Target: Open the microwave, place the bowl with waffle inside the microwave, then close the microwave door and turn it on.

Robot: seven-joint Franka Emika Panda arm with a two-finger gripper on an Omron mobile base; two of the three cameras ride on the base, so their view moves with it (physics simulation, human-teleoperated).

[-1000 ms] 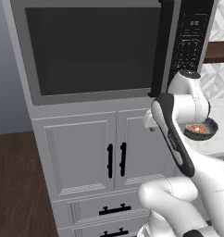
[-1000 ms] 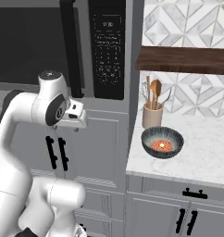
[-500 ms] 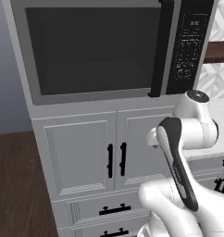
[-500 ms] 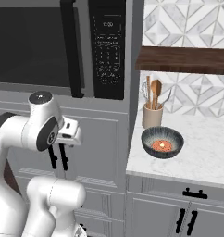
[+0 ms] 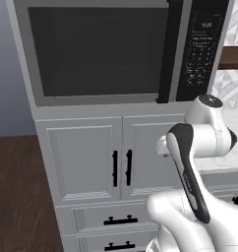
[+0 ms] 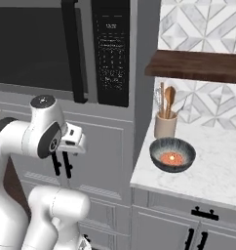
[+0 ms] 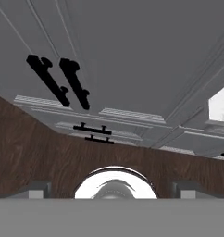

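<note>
The microwave [image 5: 126, 51] sits built in above the cabinets [image 5: 116, 165], its door [image 5: 99, 51] fully closed and the handle [image 6: 73, 51] untouched, so the first step of the task is judged not yet begun. The gripper [image 7: 112, 189] is folded low in front of the cabinets and looks down past the cabinet handles [image 7: 58, 81] to the wood floor [image 7: 35, 152]; its jaws stand spread wide with nothing between them, a posture consistent with readying for the handle rather than carrying anything. The bowl [image 6: 172, 154] rests on the bench [image 6: 212, 171] to the right of the microwave, well apart from the gripper, and holds the waffle [image 6: 171, 158], an orange-brown piece lying at its centre. Just behind the bowl stands a cup [image 6: 165, 125] holding wooden spoons [image 6: 169, 96]. The bowl is judged well placed for a later pickup, being near the bench's front edge and unobstructed.
</note>
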